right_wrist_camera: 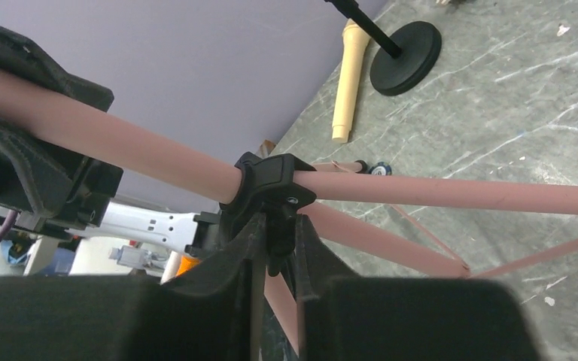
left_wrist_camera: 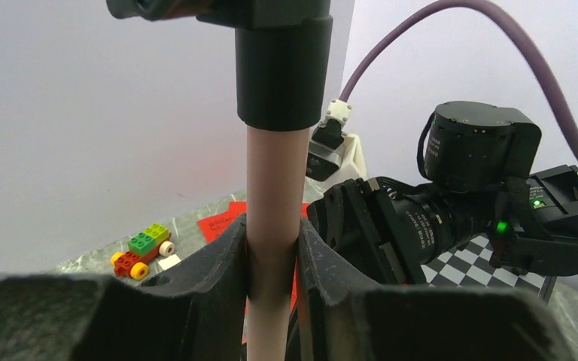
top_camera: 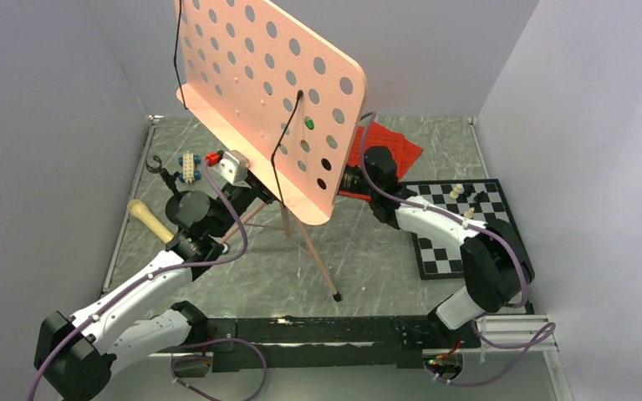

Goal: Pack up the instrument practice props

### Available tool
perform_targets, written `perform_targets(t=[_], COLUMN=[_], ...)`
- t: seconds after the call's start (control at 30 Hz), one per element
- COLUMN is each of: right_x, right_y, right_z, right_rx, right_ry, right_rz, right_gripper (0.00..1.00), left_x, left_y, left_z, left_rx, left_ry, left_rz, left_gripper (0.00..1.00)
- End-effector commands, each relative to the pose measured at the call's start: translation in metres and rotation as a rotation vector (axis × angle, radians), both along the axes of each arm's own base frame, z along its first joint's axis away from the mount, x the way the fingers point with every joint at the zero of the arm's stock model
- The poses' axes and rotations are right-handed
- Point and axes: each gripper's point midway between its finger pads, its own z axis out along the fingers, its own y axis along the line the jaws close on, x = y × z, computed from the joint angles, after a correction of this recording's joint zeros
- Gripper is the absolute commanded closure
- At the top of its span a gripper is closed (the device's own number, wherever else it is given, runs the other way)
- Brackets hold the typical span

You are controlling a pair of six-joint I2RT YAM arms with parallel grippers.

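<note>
The pink music stand's perforated desk [top_camera: 272, 92] leans tilted over the table's middle, and its tripod legs [top_camera: 311, 244] rest on the table. My left gripper [top_camera: 253, 187] is shut on the stand's pink pole [left_wrist_camera: 272, 188], just below a black collar. My right gripper [top_camera: 353, 179], partly hidden behind the desk, is shut on the black clamp knob [right_wrist_camera: 277, 226] at the pole's joint. The red sheet-music pages [top_camera: 393, 149] lie behind it. The beige microphone [top_camera: 149, 219] lies at the left beside the black mic stand [right_wrist_camera: 405, 47].
A chessboard [top_camera: 460, 230] with several pieces lies under my right arm. A small toy block car [top_camera: 189, 165] stands at the back left, and another shows in the left wrist view [left_wrist_camera: 143, 250]. Grey walls close in three sides.
</note>
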Motion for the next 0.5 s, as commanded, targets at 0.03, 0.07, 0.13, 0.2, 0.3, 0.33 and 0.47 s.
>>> perform_targets(t=[0.03, 0.07, 0.13, 0.2, 0.3, 0.33, 0.47], right_x=[-0.004, -0.003, 0.001, 0.000, 0.001, 0.004, 0.003], right_y=[0.010, 0.009, 0.005, 0.002, 0.000, -0.001, -0.007], right_z=[0.012, 0.009, 0.009, 0.006, -0.011, -0.015, -0.018], right_rx=[0.040, 0.026, -0.015, -0.088, -0.252, -0.303, -0.371], right_ry=[-0.105, -0.134, -0.255, -0.454, -0.717, -0.793, -0.976], right_rz=[0.061, 0.052, -0.020, -0.100, -0.165, -0.175, -0.226], right_gripper=[0.99, 1.00, 1.00, 1.00, 1.00, 1.00, 1.00], left_x=[0.005, 0.005, 0.007, 0.008, 0.007, 0.008, 0.008], left_y=[0.000, 0.000, 0.002, 0.003, 0.003, 0.003, 0.001], left_z=[0.011, 0.010, 0.008, 0.007, 0.007, 0.005, 0.002], left_rx=[0.014, 0.014, 0.015, 0.017, 0.018, 0.017, 0.021], left_ry=[-0.018, -0.013, -0.004, 0.002, 0.007, 0.010, 0.023], left_rz=[0.011, 0.016, 0.027, 0.034, 0.035, 0.034, 0.026], left_gripper=[0.78, 0.79, 0.82, 0.84, 0.87, 0.88, 0.91])
